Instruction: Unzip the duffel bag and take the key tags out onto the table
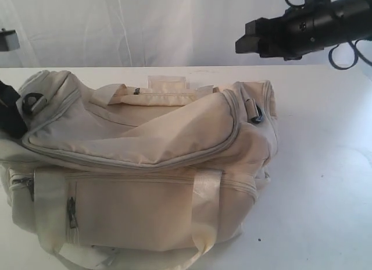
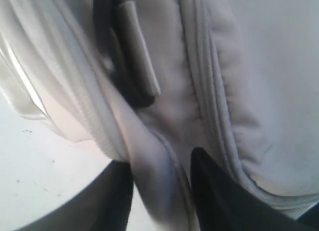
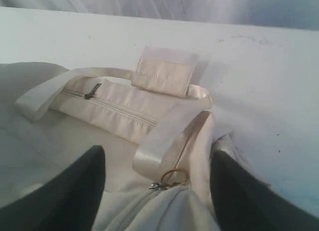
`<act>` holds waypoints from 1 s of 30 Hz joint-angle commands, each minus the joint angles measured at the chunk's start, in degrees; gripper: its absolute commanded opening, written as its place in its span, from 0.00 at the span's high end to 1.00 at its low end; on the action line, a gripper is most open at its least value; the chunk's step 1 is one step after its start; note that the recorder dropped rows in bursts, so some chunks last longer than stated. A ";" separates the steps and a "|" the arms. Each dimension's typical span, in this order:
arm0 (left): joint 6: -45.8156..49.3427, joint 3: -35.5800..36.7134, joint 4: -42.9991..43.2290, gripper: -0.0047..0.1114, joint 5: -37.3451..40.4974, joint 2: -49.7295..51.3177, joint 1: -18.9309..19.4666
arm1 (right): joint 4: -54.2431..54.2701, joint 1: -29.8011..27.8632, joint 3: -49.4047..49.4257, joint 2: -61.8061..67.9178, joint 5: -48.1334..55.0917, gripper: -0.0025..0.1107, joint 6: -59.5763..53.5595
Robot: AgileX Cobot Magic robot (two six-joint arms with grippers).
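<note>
Cream duffel bag [image 1: 145,165] sits zipped on the table [image 1: 325,136]; left gripper [image 2: 160,160] releases its fabric, right gripper [image 3: 157,152] hovers, jaws spread.

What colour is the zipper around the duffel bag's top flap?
Grey zipper on the cream-white duffel bag; the exterior view shows it best.

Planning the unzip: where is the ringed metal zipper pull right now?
Right wrist view: the small metal zipper pull with its ring sits at one end of the cream-white fabric duffel bag, right beside the pale webbing strap.
</note>
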 commanded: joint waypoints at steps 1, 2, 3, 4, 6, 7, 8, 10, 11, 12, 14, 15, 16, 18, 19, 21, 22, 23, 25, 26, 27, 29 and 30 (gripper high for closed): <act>-1.38 -7.89 -0.70 0.54 1.68 -0.55 0.22 | -4.03 -0.12 -0.41 -5.49 4.49 0.46 4.45; -1.57 -9.63 -0.70 0.54 1.68 -0.55 0.22 | -4.14 -0.12 -0.41 -6.59 6.48 0.46 4.45; -2.30 -11.19 -0.70 0.54 1.68 -0.55 0.22 | -4.28 -0.12 -0.41 -7.28 8.10 0.46 4.59; -3.28 -12.51 -1.36 0.54 1.47 -0.55 0.11 | -4.81 -0.12 -0.41 -8.02 10.24 0.46 5.38; -2.95 -14.35 -6.23 0.54 0.54 -0.55 -0.02 | -5.94 -0.12 -0.41 -9.08 14.94 0.47 5.80; 0.01 -14.97 -11.24 0.54 0.43 -0.41 -0.16 | -6.55 -0.12 -0.41 -9.62 17.41 0.47 5.80; 3.14 -15.45 -16.39 0.54 0.43 0.13 -0.31 | -7.17 -0.12 -0.41 -9.87 19.55 0.48 6.23; 7.22 -16.10 -23.27 0.54 0.28 1.44 -1.47 | -8.60 -0.12 -0.41 -10.13 22.51 0.51 9.28; 7.82 -16.44 -24.64 0.54 0.28 2.33 -2.16 | -9.55 -0.12 -0.41 -10.13 23.96 0.53 11.34; 8.11 -17.00 -25.57 0.54 0.28 3.67 -3.06 | -10.12 -0.12 -0.41 -10.17 25.21 0.54 12.60; 8.65 -18.37 -26.29 0.54 0.54 6.95 -5.19 | -11.53 -0.12 -0.41 -10.17 28.36 0.59 13.51; 9.04 -20.85 -27.57 0.54 1.71 11.58 -7.35 | -13.33 -0.12 -0.31 -10.17 30.84 0.66 14.74; 9.35 -22.02 -28.98 0.54 2.14 14.03 -8.19 | -14.50 -0.12 -0.31 -10.17 31.52 0.70 15.57; 11.98 -27.18 -34.33 0.54 2.12 21.09 -10.90 | -18.90 -0.02 -0.31 -10.17 32.37 0.89 18.24; 13.14 -31.41 -36.34 0.54 0.84 25.87 -12.68 | -20.15 -0.02 0.27 -10.26 32.57 0.98 19.28; 13.14 -36.69 -36.48 0.52 -2.08 30.97 -14.48 | -20.25 -0.02 1.57 -10.77 32.62 0.98 19.28; 13.50 -39.06 -36.48 0.49 -4.09 33.17 -15.42 | -20.25 -0.02 2.57 -11.25 32.45 0.98 19.28; 13.92 -42.61 -36.64 0.42 -6.73 36.59 -16.08 | -20.25 -0.02 4.24 -11.91 31.67 0.98 19.28; 12.82 -47.85 -37.35 0.38 -8.19 41.40 -16.63 | -20.25 -0.02 6.26 -13.12 30.23 0.98 19.28; 11.93 -50.61 -38.01 0.38 -8.28 43.87 -16.74 | -20.25 -0.02 7.13 -13.52 29.16 0.98 19.28; 10.95 -52.46 -38.14 0.38 -8.52 45.71 -16.74 | -20.25 -0.02 7.85 -13.83 28.59 0.98 19.28; 9.69 -56.35 -39.60 0.38 -8.91 49.64 -16.74 | -20.25 -0.02 8.86 -14.13 28.34 0.98 19.28; 9.68 -58.06 -41.08 0.38 -8.91 51.54 -17.03 | -20.25 -0.02 9.13 -14.23 28.08 0.98 19.28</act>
